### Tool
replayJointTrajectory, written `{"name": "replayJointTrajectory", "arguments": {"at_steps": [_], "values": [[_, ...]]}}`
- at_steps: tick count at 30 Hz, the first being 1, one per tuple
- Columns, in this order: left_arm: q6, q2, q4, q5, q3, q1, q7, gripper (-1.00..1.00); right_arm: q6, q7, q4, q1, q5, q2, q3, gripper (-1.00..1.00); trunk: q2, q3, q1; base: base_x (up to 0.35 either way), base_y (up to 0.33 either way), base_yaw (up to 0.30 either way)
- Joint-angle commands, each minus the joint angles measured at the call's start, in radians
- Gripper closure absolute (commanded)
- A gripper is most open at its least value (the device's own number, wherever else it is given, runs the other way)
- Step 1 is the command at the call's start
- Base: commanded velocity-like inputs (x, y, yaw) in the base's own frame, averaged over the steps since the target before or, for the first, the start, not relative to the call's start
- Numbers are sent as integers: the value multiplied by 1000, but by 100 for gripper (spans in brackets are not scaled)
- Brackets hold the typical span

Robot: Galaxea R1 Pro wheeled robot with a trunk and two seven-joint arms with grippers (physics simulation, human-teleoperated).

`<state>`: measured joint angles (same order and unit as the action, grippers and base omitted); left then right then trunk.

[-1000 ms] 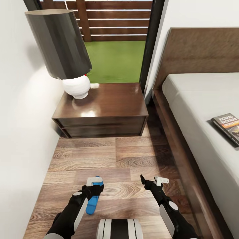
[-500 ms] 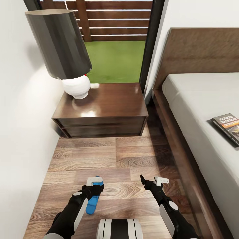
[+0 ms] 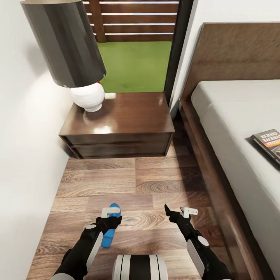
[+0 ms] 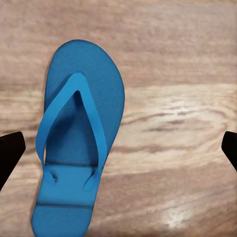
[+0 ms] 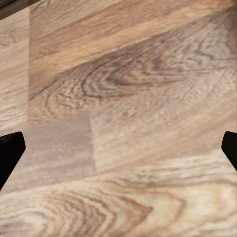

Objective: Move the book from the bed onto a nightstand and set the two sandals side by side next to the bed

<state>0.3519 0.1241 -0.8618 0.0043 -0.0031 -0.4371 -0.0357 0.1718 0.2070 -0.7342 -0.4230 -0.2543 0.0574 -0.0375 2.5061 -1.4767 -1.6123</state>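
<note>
One blue sandal (image 3: 109, 231) lies flat on the wood floor, strap up, partly hidden under my left gripper (image 3: 112, 217). In the left wrist view the sandal (image 4: 76, 133) sits below the left gripper (image 4: 118, 148), whose dark fingertips stand wide apart and open, above it and not touching. My right gripper (image 3: 178, 212) hangs open over bare floor, nearer the bed, and the right gripper (image 5: 118, 148) has planks beneath it. The book (image 3: 269, 143) rests on the bed (image 3: 229, 112) at the right edge. The nightstand (image 3: 124, 116) stands ahead beside the headboard.
A table lamp (image 3: 74, 58) with a dark shade and white base takes up the nightstand's left part; its right part is bare. A white wall runs along the left. The dark-framed window (image 3: 136, 58) is behind the nightstand. Open floor lies between the nightstand and my grippers.
The whole view has shifted, so the camera moved: nightstand and lamp sit higher in the picture, and more of the sandal's toe shows past the left gripper. Both grippers stay open.
</note>
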Motion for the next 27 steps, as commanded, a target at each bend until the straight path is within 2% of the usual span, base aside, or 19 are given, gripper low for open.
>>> {"name": "replayJointTrajectory", "arguments": {"at_steps": [1,27], "values": [[6,0,-2,0,1,0,-3,-100,1,9,1,0,-11,1,-4,-100,0,-1,0,0,0,0],[6,0,-2,0,0,0,-3,-100,23,18,-2,0,-11,4,-4,-100,0,-1,0,0,0,0]]}}
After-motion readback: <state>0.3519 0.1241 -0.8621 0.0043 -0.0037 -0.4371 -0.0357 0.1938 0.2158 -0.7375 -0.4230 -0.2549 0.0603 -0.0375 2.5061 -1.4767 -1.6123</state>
